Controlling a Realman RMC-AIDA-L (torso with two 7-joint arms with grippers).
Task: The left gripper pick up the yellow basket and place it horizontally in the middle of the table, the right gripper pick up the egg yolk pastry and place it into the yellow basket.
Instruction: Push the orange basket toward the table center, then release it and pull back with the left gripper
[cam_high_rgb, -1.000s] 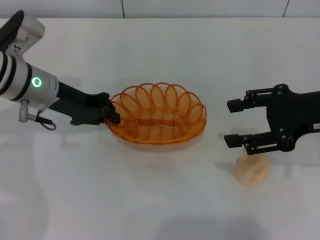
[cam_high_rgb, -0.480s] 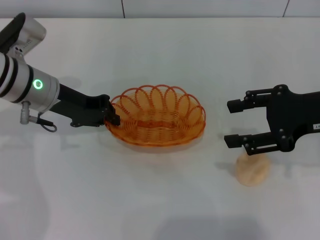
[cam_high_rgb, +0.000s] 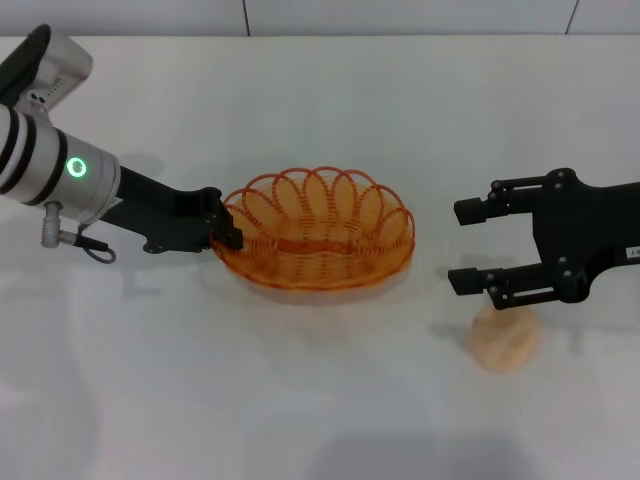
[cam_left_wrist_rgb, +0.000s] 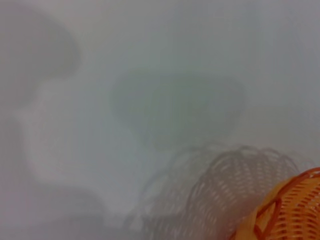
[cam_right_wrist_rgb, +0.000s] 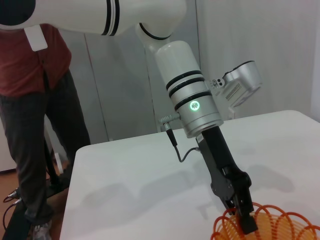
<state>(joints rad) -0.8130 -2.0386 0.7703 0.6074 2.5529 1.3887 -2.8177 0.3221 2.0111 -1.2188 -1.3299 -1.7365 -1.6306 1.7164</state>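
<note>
Sliding slightly right, the yellow basket (cam_high_rgb: 316, 243) rides pinched in the left gripper (cam_high_rgb: 226, 231) and needs setting down mid-counter (cam_high_rgb: 300, 400); the right gripper (cam_high_rgb: 475, 245) waits wide.

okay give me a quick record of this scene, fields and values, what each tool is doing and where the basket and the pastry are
left tool: shut on the rim at the left end of the yellow basket
yellow basket: near the middle of the table, long axis running left to right, nothing inside
right tool: open, to the right of the basket, holding nothing
egg yolk pastry: on the table by the right tool's nearer finger, outside the basket
person: standing beyond the table in the right wrist view
</note>
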